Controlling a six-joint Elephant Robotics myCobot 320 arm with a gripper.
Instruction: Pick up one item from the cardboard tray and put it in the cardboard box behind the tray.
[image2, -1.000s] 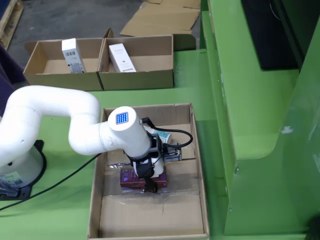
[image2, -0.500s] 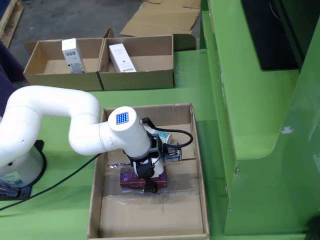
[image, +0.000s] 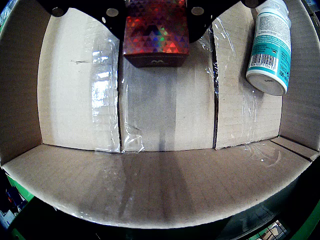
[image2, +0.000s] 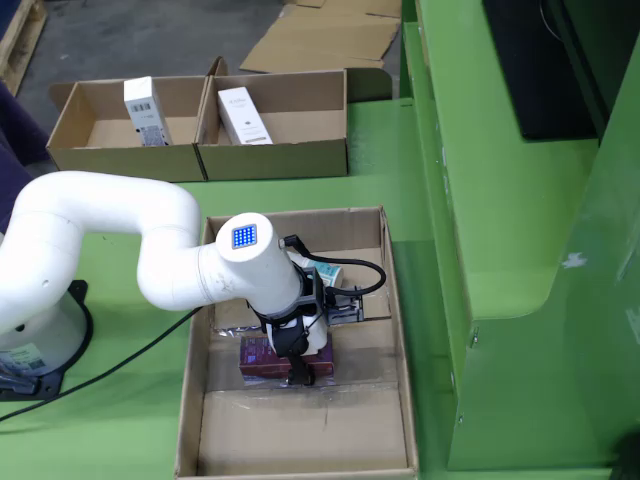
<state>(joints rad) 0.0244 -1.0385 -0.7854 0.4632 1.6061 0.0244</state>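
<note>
Glittery red box (image: 156, 32), taped cardboard box (image: 150, 185) — ribbed

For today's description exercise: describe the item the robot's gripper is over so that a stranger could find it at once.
Start at the large cardboard tray on the green table, under the white arm. Below the gripper sits a small dark red box. Its glittering, rainbow triangle pattern sets it apart from the white, teal-labelled bottle lying near it.
</note>
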